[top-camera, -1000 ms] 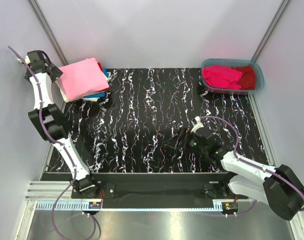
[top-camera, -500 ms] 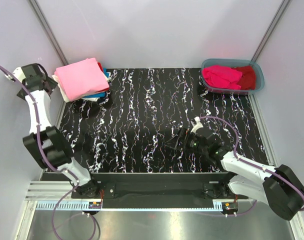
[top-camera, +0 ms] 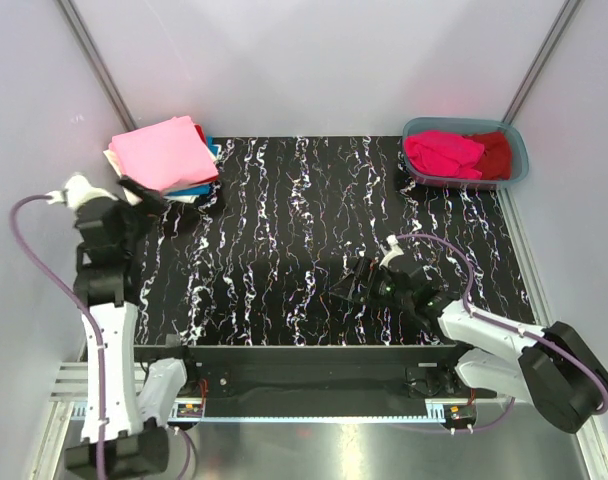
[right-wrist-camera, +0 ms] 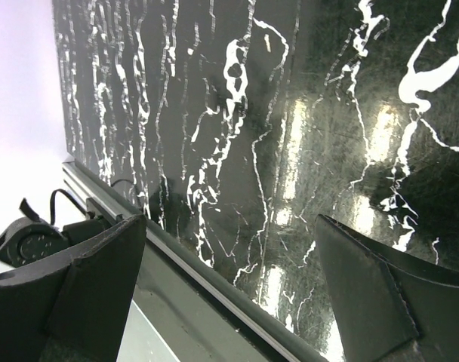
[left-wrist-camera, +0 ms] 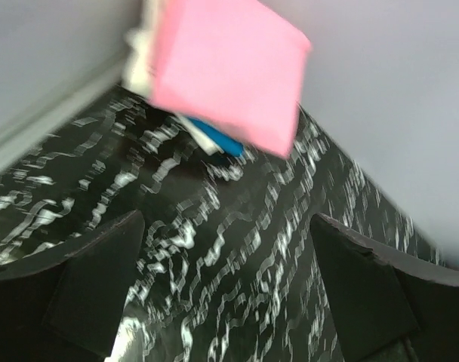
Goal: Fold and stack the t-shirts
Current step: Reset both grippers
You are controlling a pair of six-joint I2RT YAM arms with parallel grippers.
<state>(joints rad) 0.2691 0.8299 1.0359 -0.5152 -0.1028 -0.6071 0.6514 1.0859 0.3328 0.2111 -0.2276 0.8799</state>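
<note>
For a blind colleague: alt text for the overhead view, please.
A folded stack of t-shirts, pink on top, sits at the black table's far-left corner; a tub of magenta and dark red shirts, far-right. The left gripper and right gripper are open, empty.

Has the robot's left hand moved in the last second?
Yes. The left hand has moved from the left side of the folded light pink cloth t-shirt to in front of its near-left corner.

Black marbled table [top-camera: 284,230]: t-shirt stack [top-camera: 164,155], tub [top-camera: 522,150].
</note>
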